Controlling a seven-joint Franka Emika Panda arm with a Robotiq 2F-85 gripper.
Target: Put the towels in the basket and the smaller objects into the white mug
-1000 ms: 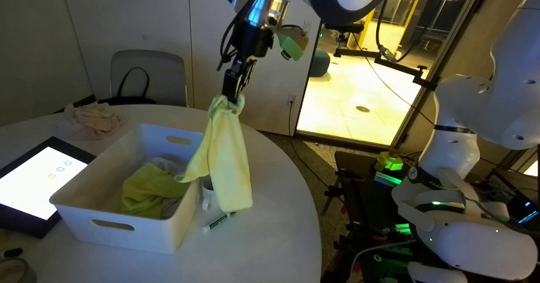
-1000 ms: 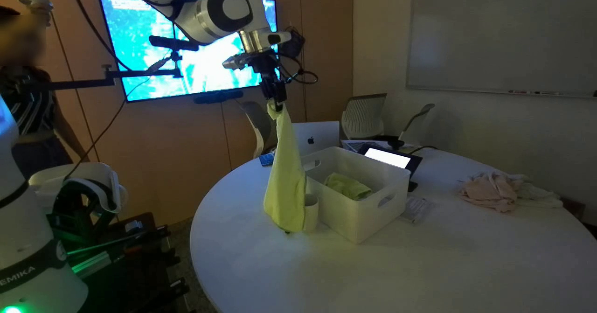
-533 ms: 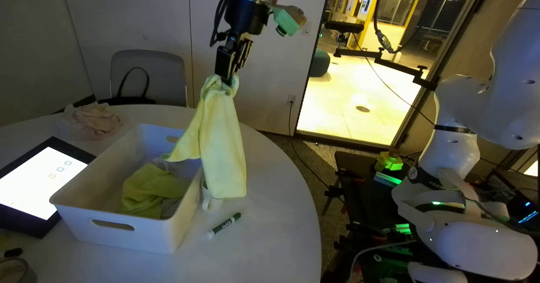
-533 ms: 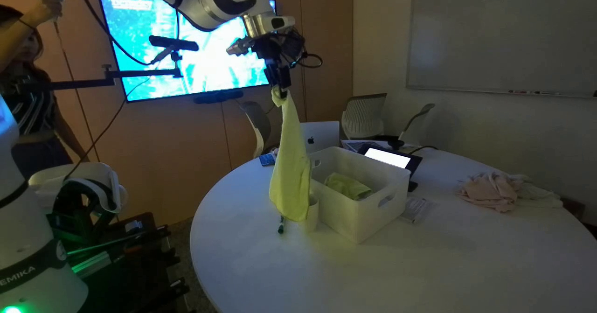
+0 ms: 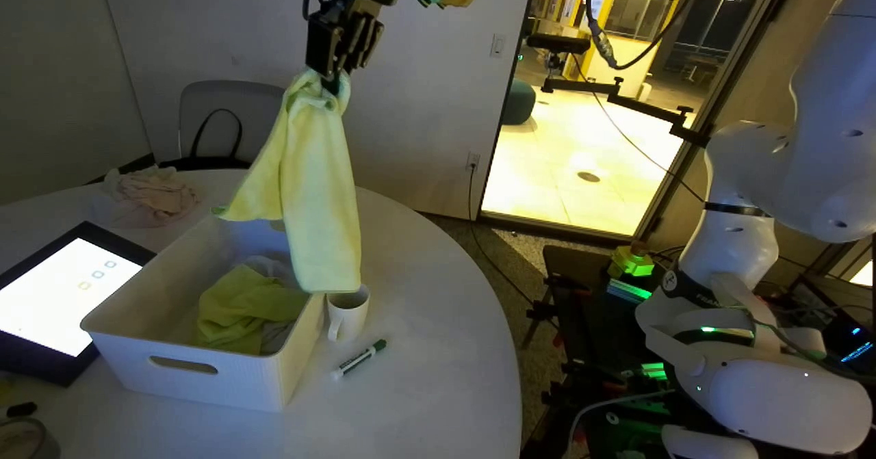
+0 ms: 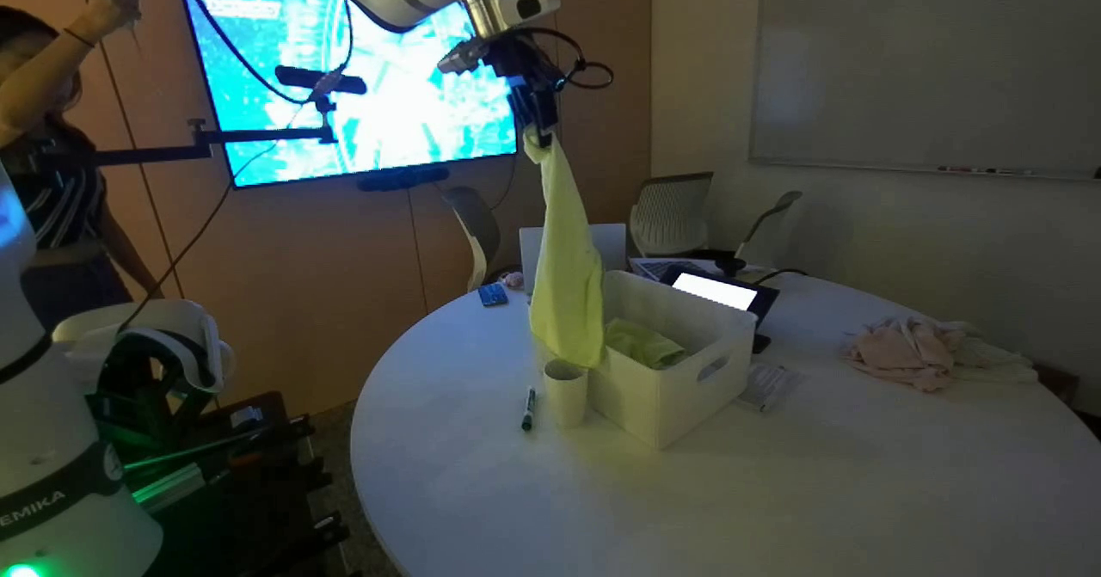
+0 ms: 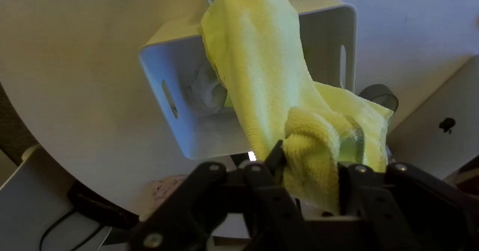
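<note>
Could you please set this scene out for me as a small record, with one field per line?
Basket: on the round table, holding a crumpled yellow-green towel and a pale cloth
White mug: upright beside the basket
Green-capped marker: lying on the table near the mug
Gripper: closed on the held towel
Held towel: yellow-green, hanging clear of the table, lower end near the basket's mug side
Elsewhere on table: crumpled pinkish cloth, lit tablet
Not yet done: held towel released, marker in mug

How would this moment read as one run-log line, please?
gripper: shut on hanging towel; basket: another towel inside; mug: upright beside basket; marker: lying near mug; pending: hanging towel into basket, marker into mug
</note>
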